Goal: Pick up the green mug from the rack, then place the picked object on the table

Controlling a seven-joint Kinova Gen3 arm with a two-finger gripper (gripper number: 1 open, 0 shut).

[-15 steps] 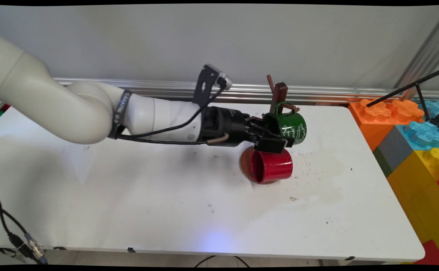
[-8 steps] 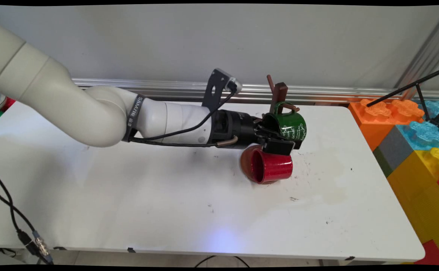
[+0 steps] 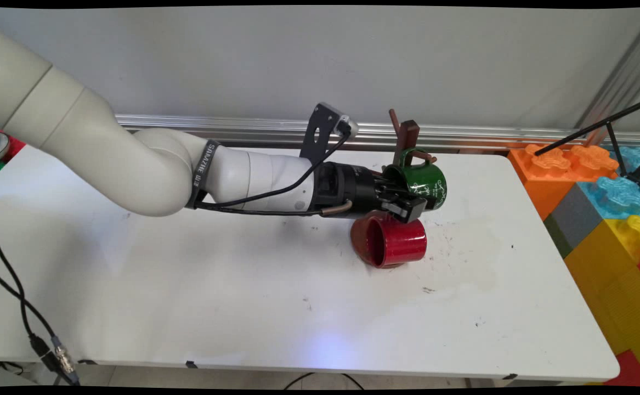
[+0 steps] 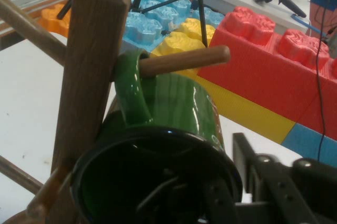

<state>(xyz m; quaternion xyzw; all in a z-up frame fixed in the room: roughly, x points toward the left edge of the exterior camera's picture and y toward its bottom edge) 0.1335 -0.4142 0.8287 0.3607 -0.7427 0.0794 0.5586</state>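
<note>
A green mug (image 3: 429, 186) hangs by its handle on a peg (image 4: 184, 60) of a brown wooden mug tree (image 3: 407, 134) at the table's far side. My gripper (image 3: 407, 200) reaches in from the left and is shut on the mug's rim at its lower side. In the hand view one finger sits inside the green mug (image 4: 179, 108) and the other lies against its outer wall, with the gripper (image 4: 231, 192) astride the rim. The wooden post (image 4: 89, 66) rises at the left. A red mug (image 3: 396, 241) lies on its side just below the gripper, mouth to the left.
Large toy bricks (image 3: 599, 203) in orange, blue, yellow and red are stacked past the table's right edge. A black tripod leg (image 3: 594, 129) slants over them. Black cables (image 3: 23, 323) hang at the front left. The white table (image 3: 243, 285) shows small dark marks.
The arm has pushed to the right toward the green mug. The fingers, wide apart a second ago, have drawn together on the mug's rim. Both mugs stay where they were.
</note>
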